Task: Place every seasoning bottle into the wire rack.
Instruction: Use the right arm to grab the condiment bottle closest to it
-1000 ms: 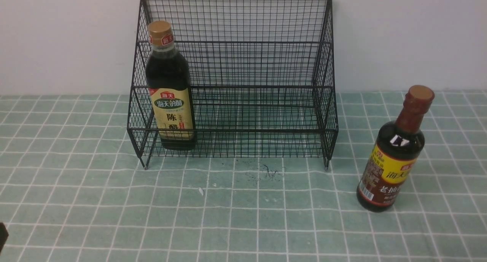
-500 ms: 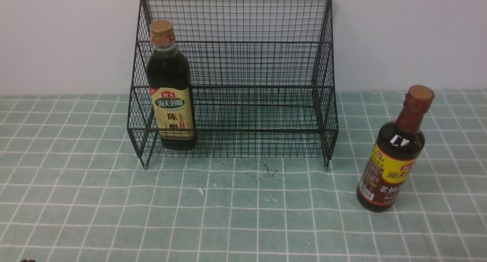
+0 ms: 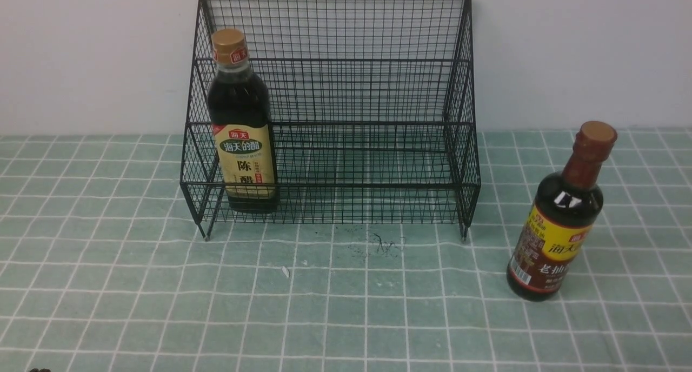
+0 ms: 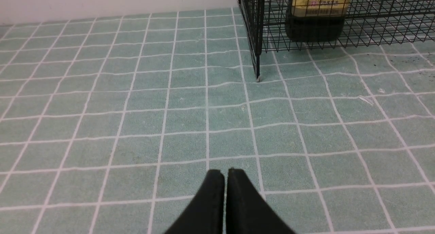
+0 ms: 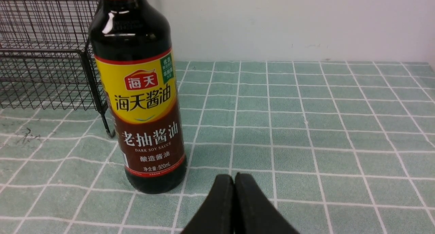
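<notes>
The black wire rack [image 3: 378,91] stands against the back wall. A gold-capped seasoning bottle [image 3: 241,128] with a tan label stands upright in the left end of its lower tier; its base shows in the left wrist view [image 4: 314,23]. The slimmer bottle [image 3: 559,220] with brown-red neck and yellow-and-maroon label stands on the cloth to the right of the rack. My right gripper [image 5: 234,177] is shut and empty, close in front of that bottle [image 5: 139,101] and a little to one side. My left gripper [image 4: 225,172] is shut and empty, well short of the rack's corner leg [image 4: 257,67].
A green checked cloth [image 3: 346,307] covers the table up to a plain white wall [image 3: 584,53]. Dark scribble marks [image 3: 381,245] and a small white fleck [image 3: 285,272] lie on the cloth in front of the rack.
A dark bit of the left arm at the front view's lower left edge has withdrawn almost out of the picture. Bottles and rack have not moved.
</notes>
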Robot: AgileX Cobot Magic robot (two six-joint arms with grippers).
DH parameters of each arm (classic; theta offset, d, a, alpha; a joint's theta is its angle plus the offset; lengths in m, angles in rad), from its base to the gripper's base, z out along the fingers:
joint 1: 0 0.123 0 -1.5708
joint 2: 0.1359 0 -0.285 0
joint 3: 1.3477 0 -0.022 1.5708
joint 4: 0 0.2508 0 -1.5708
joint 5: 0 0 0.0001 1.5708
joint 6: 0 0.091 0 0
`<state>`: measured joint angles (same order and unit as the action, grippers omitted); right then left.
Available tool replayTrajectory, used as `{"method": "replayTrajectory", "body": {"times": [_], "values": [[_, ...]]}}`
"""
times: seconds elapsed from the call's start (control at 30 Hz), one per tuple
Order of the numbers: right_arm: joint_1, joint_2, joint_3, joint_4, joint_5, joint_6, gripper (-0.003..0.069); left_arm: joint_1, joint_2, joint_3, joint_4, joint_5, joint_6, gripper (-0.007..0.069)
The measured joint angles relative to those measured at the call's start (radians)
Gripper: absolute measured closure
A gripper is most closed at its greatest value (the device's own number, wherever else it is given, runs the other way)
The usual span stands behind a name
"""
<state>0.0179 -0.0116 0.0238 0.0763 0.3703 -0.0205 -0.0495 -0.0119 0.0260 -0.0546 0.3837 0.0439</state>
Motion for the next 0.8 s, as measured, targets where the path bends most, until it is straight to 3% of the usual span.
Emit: {"method": "replayTrajectory", "body": {"times": [0.43,0.8], "values": [[0.0,0.0,0.0,0.005,-0.001,0.005,0.0676,0.0,0.0,0.0,0.0,0.0,0.0,0.0631],[0.0,0.0,0.005,0.505,-0.425,0.087,0.0676,0.0,0.0,0.0,0.0,0.0,0.0,0.0631]]}}
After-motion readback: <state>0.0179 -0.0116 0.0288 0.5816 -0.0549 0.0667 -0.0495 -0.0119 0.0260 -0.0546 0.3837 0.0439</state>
